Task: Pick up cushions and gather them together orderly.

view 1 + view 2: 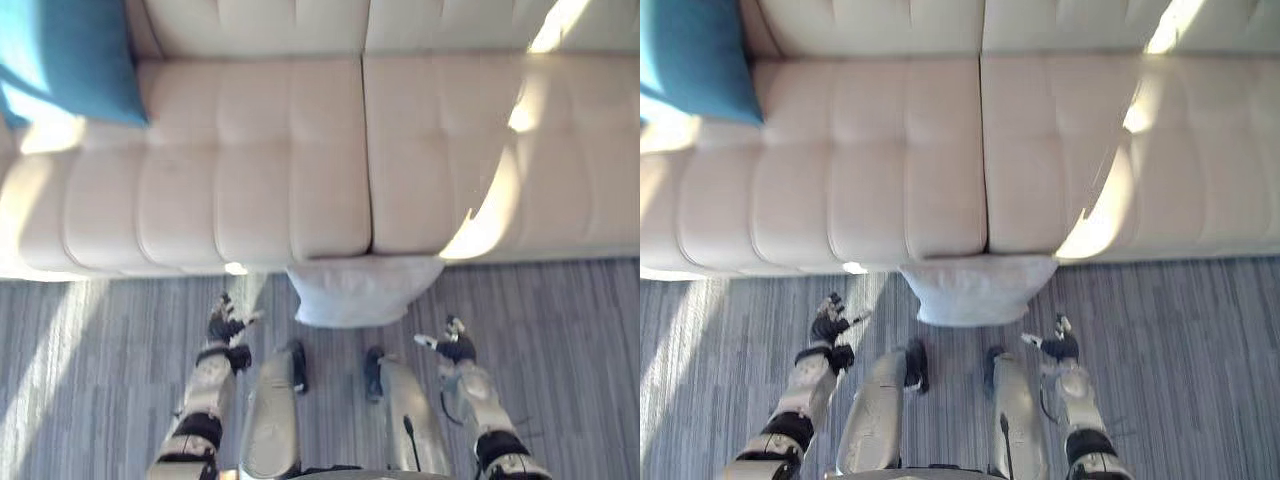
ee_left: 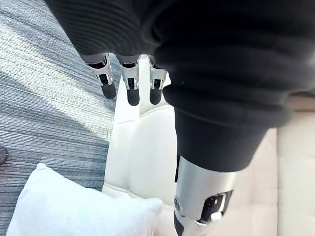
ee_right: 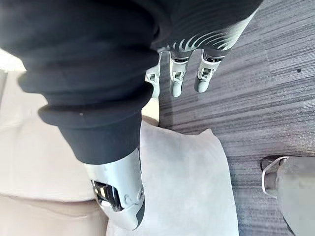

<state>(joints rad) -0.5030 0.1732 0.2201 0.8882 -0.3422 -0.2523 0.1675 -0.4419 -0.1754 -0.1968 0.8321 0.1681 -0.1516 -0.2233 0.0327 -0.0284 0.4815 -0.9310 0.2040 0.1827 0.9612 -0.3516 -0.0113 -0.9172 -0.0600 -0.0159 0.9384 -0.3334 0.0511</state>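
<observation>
floor cushion [image 1: 362, 292] | against sofa [image 1: 300, 170] front (below centre seam) | second cushion [image 1: 60, 55] on seat, far left

A white cushion [image 1: 365, 292] is lying on the grey striped floor [image 1: 100, 350], its far edge touching the front of the cream sofa [image 1: 250, 170], just below the seam where the two seat pads are meeting. It is looking plump and slightly creased. A blue cushion [image 1: 65, 55] is sitting on the sofa's seat at its left end, leaning toward the backrest, well apart from the white one, with sunlight falling beside its lower edge.
</observation>
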